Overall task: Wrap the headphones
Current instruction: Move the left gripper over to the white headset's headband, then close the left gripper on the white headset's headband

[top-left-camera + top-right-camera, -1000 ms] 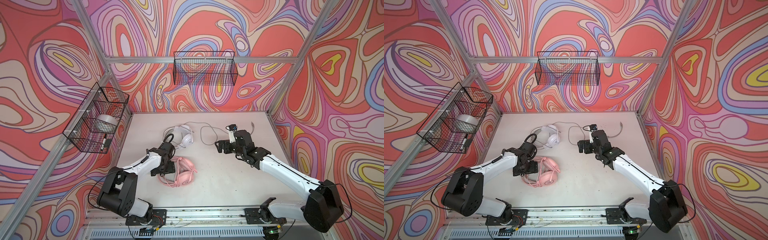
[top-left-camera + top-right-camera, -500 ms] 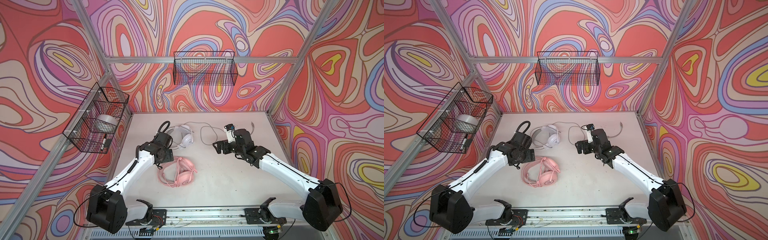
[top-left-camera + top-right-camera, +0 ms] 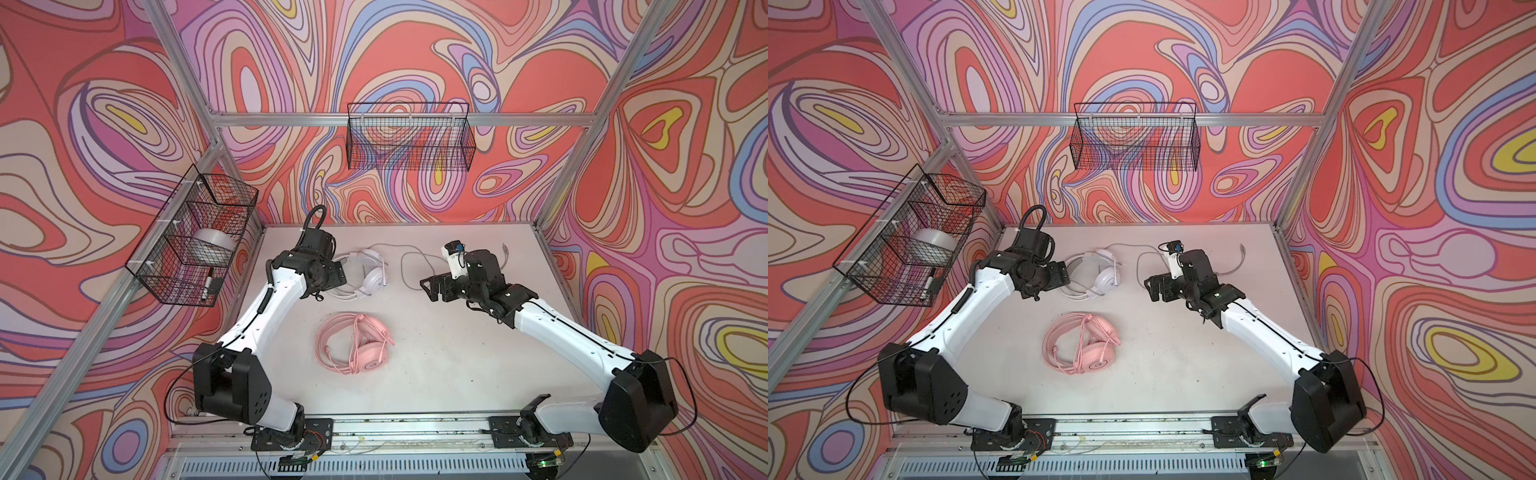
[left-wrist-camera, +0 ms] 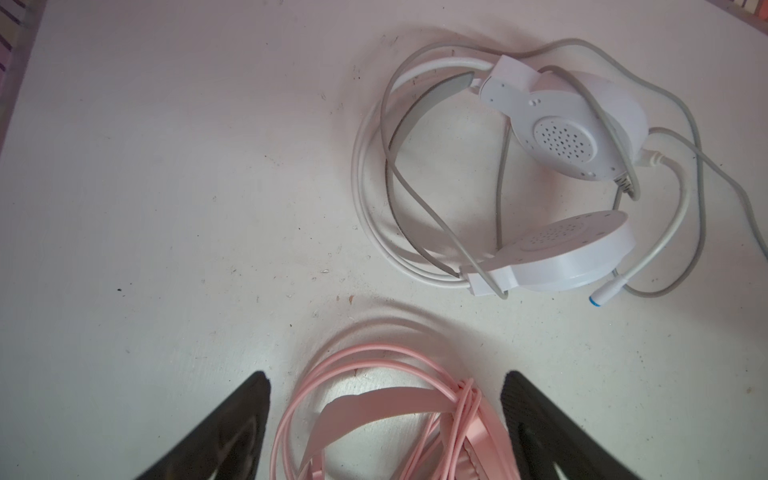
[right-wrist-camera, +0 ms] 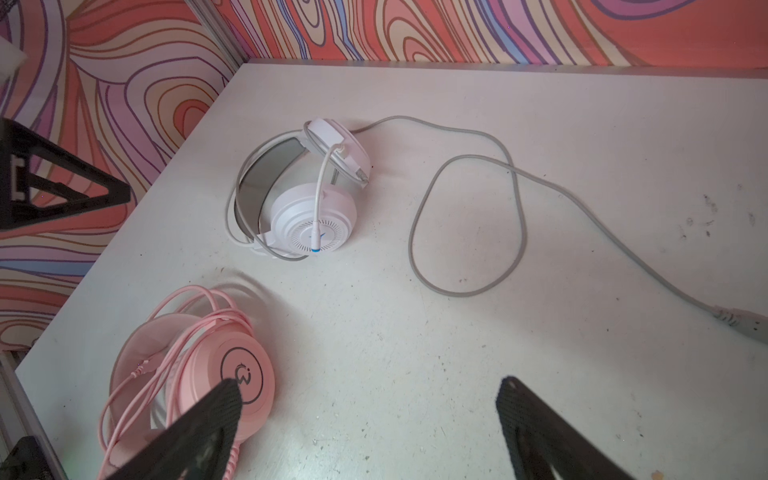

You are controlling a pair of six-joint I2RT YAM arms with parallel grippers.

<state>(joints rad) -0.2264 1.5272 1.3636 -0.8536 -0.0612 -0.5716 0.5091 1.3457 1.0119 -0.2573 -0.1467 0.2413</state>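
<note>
Wrist views, left gripper (image 4: 384, 376) wide, right gripper (image 5: 368, 384) wide (both empty), pink headphones (image 5: 245, 374) coiled.

Smooth glossy plastic white headset (image 5: 313, 220), satin plastic pink headset (image 5: 199, 353); matt, scuffed table (image 5: 457, 374); metal wire basket (image 3: 409, 141)

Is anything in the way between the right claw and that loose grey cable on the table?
Nothing visible. The right gripper hangs open over bare table, with the grey cable loop just ahead. The pink headphones lie off to one side.
</note>
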